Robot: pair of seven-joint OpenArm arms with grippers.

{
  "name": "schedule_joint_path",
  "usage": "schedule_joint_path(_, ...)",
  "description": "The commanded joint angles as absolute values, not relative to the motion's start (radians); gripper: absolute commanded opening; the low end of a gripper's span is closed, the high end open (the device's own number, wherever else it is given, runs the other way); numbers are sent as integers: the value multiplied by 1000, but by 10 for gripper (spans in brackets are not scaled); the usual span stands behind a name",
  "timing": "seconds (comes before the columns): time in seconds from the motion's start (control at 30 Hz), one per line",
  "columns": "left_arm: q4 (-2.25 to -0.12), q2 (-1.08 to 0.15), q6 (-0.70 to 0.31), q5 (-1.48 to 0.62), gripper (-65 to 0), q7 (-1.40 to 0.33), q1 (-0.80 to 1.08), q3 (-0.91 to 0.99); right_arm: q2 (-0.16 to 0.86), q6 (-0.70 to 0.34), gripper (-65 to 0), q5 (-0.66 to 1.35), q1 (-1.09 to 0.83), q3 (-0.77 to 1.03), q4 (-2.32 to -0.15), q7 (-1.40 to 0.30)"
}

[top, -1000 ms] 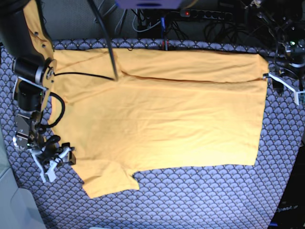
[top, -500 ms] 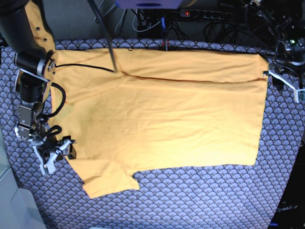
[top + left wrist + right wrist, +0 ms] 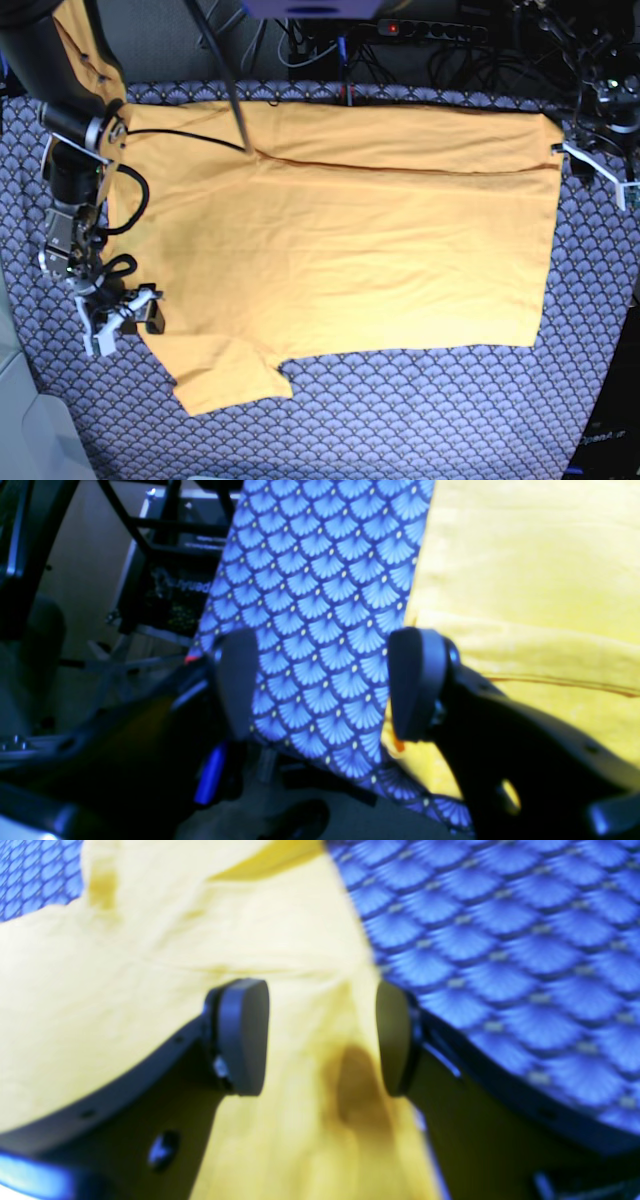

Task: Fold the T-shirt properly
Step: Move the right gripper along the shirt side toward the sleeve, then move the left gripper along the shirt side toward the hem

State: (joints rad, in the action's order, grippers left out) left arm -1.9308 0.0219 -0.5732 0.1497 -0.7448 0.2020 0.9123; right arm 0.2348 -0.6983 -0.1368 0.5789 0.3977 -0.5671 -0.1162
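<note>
The yellow-orange T-shirt lies spread flat on the blue-grey scale-patterned cloth, with one sleeve at the front left. My right gripper is open at the shirt's left edge, by that sleeve. In the right wrist view the open gripper is above the shirt, with the shirt's edge by the right finger. My left gripper is open at the shirt's back right corner. In the left wrist view the left gripper has only patterned cloth between its pads, and the shirt's edge lies beside one finger.
A thin dark rod slants over the shirt's back left part. A black cable of the right arm lies across the shirt there. A power strip and tangled cables sit behind the table. The table's edge shows in the left wrist view.
My right gripper has moved a little back and right, closer to the shirt's left edge at the sleeve. The left gripper and the shirt have hardly moved.
</note>
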Motion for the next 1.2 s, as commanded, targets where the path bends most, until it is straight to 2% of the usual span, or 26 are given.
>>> schedule_joint_path(0.0,-1951,12,-568,143,-251,-722,199,915,248,-698,-302,-125,602,400,-584,-84)
schedule_joint_path(0.2,-1951,8,-568,143,-251,-716,219,917,246,-693,-302,-125,601,400,-584,-45)
schedule_joint_path(0.43,-1951,15,-568,143,-251,-716,220,917,252,-602,-302,-125,604,403,-584,-42)
schedule_joint_path(0.57,-1951,16,-568,143,-251,-716,220,917,252,-504,-302,-125,599,400,-584,-42)
schedule_joint_path(0.83,-1951,16,-568,143,-251,-717,220,917,248,-504,-302,-125,582,398,-579,-44)
schedule_joint_path(1.03,-1951,16,-568,143,-251,-716,220,917,269,-503,-302,-128,633,389,-386,-42)
schedule_joint_path(1.17,-1951,16,-568,142,-251,-716,220,917,275,-503,-312,-127,648,363,-352,-13)
